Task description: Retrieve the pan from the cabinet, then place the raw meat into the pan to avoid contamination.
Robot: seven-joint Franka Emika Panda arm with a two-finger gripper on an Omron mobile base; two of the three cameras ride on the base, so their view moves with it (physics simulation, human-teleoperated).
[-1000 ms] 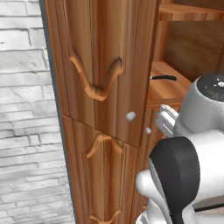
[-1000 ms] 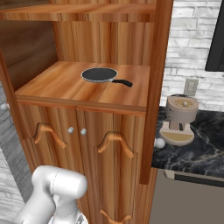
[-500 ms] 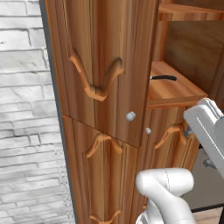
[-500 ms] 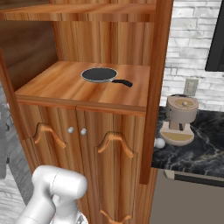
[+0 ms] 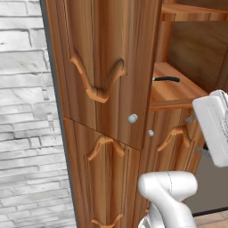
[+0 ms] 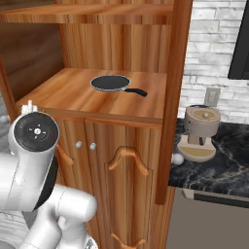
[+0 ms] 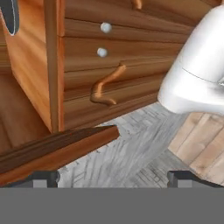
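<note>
The pan (image 6: 111,83) lies flat on the open shelf of the cabinet (image 6: 127,168), its dark handle pointing right. In the left base view its handle (image 5: 167,79) shows past the edge of the swung-open upper door (image 5: 102,53). The hand view is rolled sideways, with a dark slice of the pan (image 7: 11,15) at the top left. My gripper (image 7: 113,179) is open, with nothing between its fingertips (image 7: 43,177). It hangs low in front of the shut lower doors and looks past them mostly at the brick wall. The raw meat is out of view.
A coffee machine (image 6: 199,133) stands on the dark marble counter (image 6: 228,160) right of the cabinet. A white brick wall (image 5: 26,111) lies left of the open door. Two small silver knobs (image 7: 105,27) mark the lower doors. Pale floorboards (image 7: 131,153) lie below the hand.
The arm has swung: its dark elbow left the left base view and a white link now stands at the right edge. In the right base view a joint rose at the left. The pan is unmoved.
</note>
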